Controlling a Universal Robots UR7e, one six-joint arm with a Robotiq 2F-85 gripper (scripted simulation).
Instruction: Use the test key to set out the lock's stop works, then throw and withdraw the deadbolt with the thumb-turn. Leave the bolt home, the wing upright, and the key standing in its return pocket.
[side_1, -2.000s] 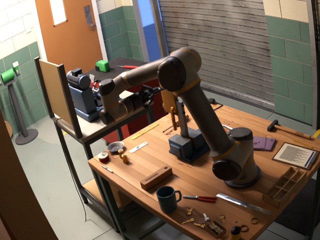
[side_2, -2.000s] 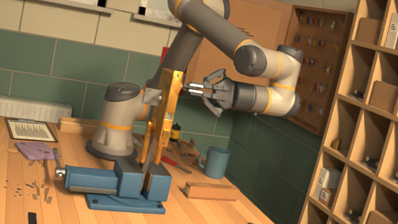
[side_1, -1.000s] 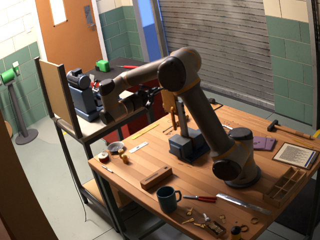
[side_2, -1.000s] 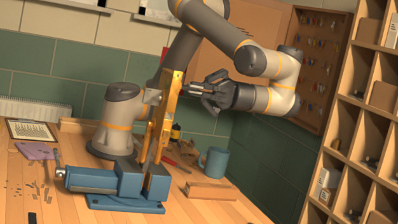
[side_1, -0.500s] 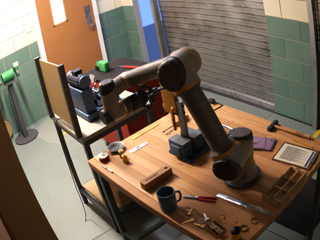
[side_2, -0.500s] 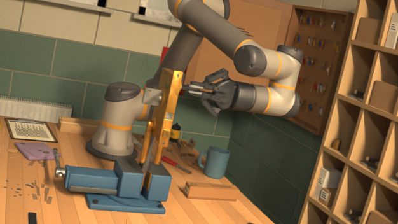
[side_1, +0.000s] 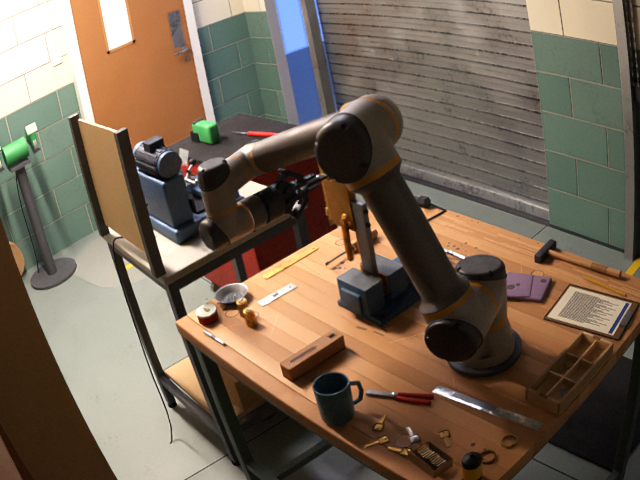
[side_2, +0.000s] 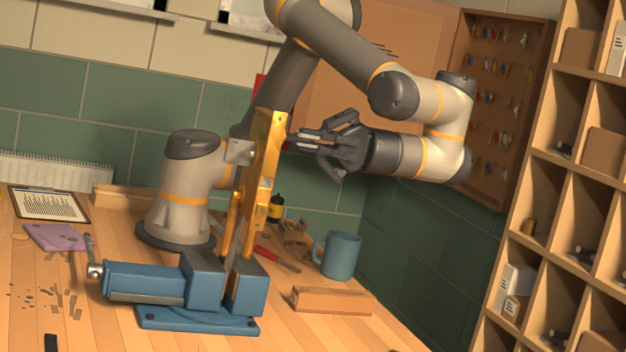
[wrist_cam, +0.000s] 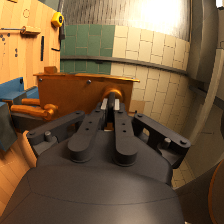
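Note:
At the middle of the bench a blue vice (side_1: 375, 292) clamps the brass lock case (side_2: 262, 165) upright on edge. The thumb-turn wing (wrist_cam: 111, 100) on the case's broad side face is held in my gripper (wrist_cam: 110, 108), which reaches in level from the side. The wing sits in a round brass rose (wrist_cam: 112, 92). A brass lever handle (wrist_cam: 34, 111) juts from the case lower down, near the vice jaws. The wooden block with a slot (side_1: 312, 355) lies on the bench in front of the vice. I cannot make out the test key.
Behind the bench a grey roller shutter (side_1: 434, 93) fills the wall. A side table with a blue machine (side_1: 165, 194) stands at the left. A blue mug (side_1: 335, 398), pliers (side_1: 403, 397), loose keys (side_1: 385, 434) and a divided tray (side_1: 571, 372) lie near the front edge.

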